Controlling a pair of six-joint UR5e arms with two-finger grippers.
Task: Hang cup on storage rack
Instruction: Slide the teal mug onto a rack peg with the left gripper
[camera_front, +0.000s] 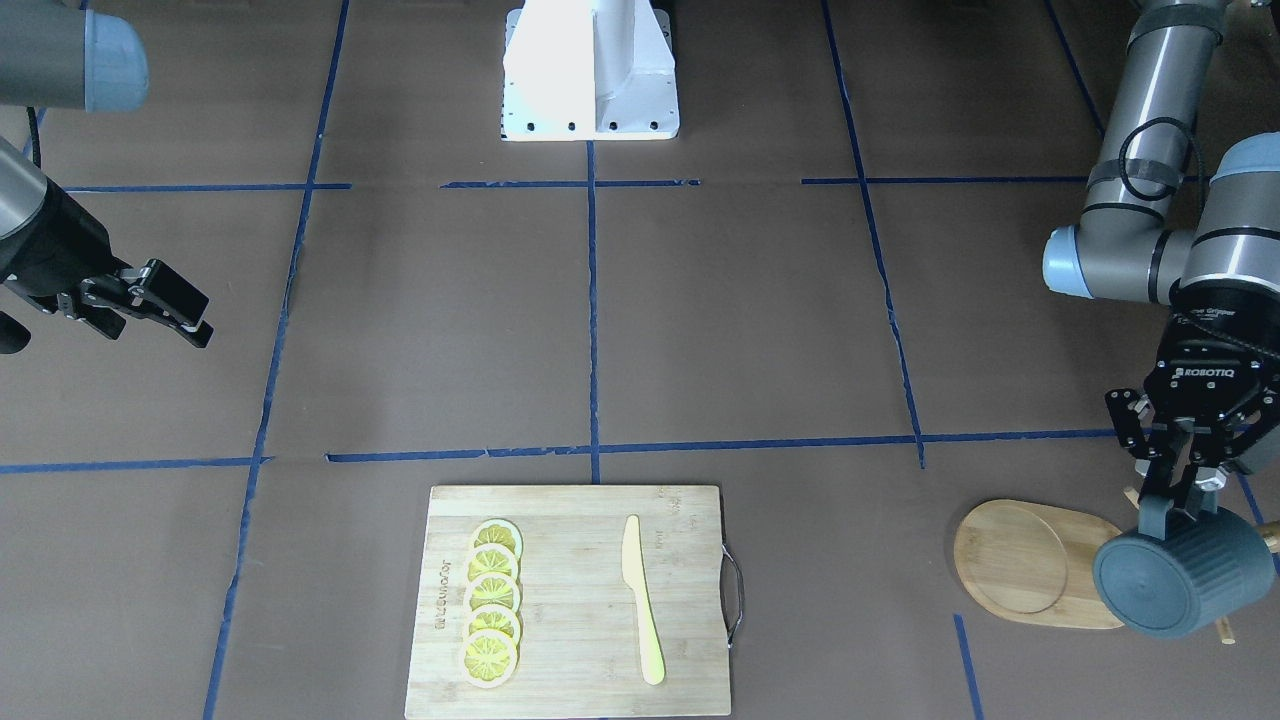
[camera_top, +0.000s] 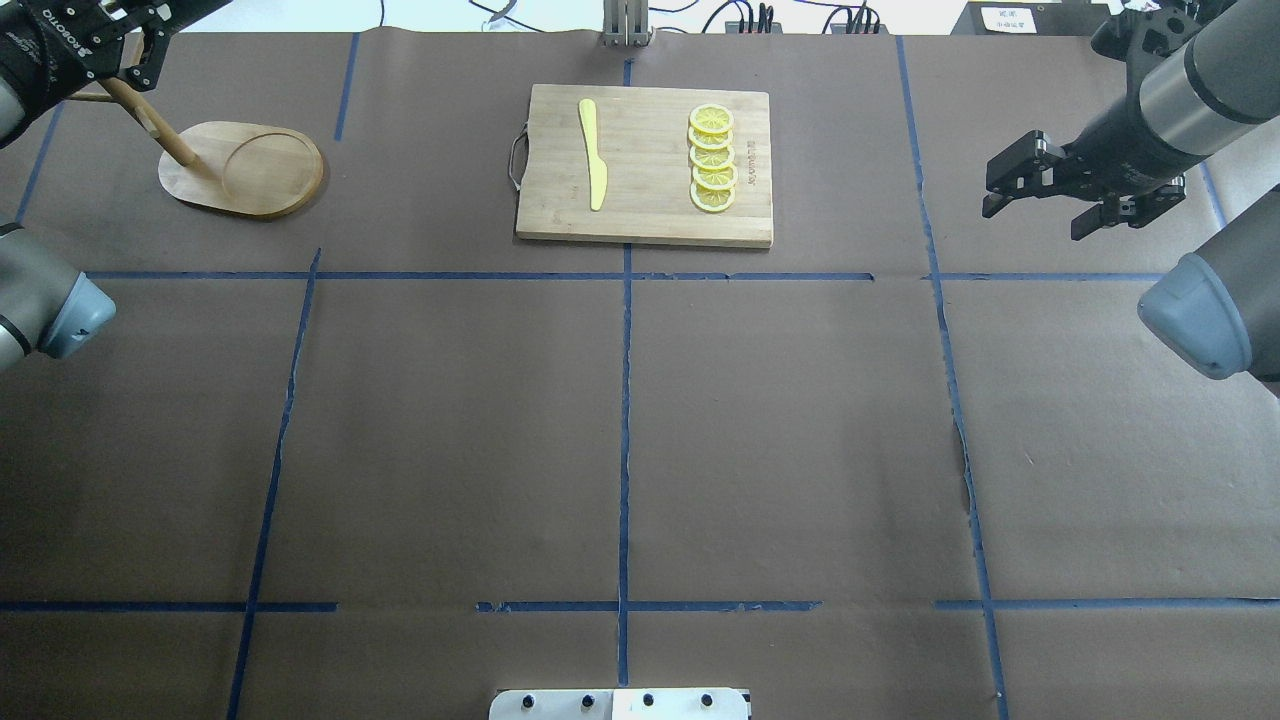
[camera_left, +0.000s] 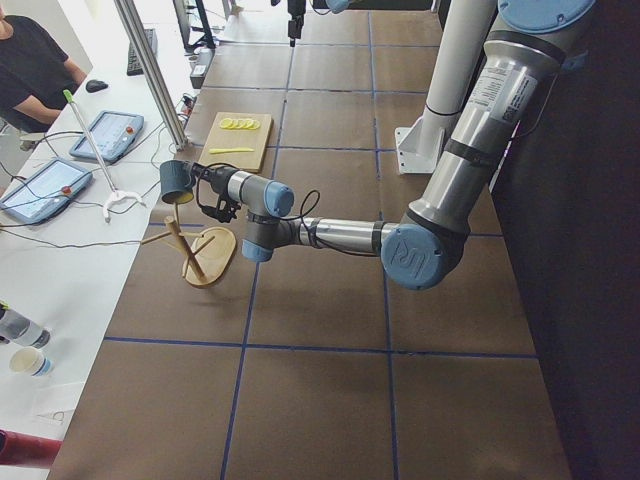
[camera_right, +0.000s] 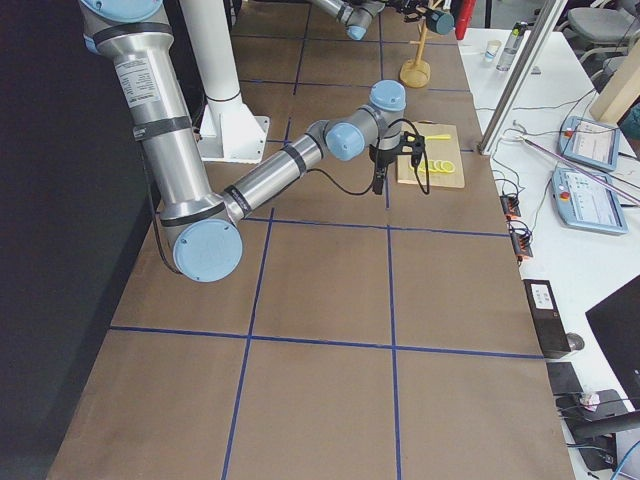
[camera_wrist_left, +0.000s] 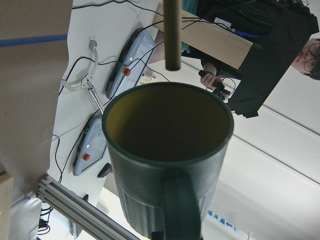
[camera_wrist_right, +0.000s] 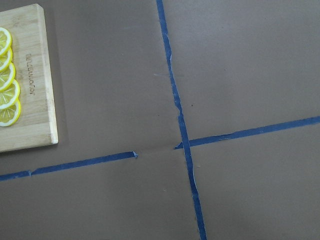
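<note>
My left gripper (camera_front: 1180, 500) is shut on the squared handle (camera_wrist_left: 180, 207) of the dark grey-blue ribbed cup (camera_front: 1185, 575). It holds the cup on its side in the air, over the post end of the bamboo storage rack (camera_front: 1030, 565). In the left wrist view the cup's yellow inside (camera_wrist_left: 170, 125) faces a dowel peg (camera_wrist_left: 172, 35), whose tip ends just above the rim. The overhead view shows the rack's base (camera_top: 245, 168) and post (camera_top: 150, 120); the cup is out of that frame. My right gripper (camera_front: 150, 325) is open and empty, far off at the table's other side.
A bamboo cutting board (camera_front: 575, 530) lies mid-table at the far edge, with several lemon slices (camera_front: 492, 615) and a yellow knife (camera_front: 640, 600) on it. The robot's white base (camera_front: 590, 70) is at the near edge. Beyond the rack is an operators' desk with tablets (camera_left: 45, 185).
</note>
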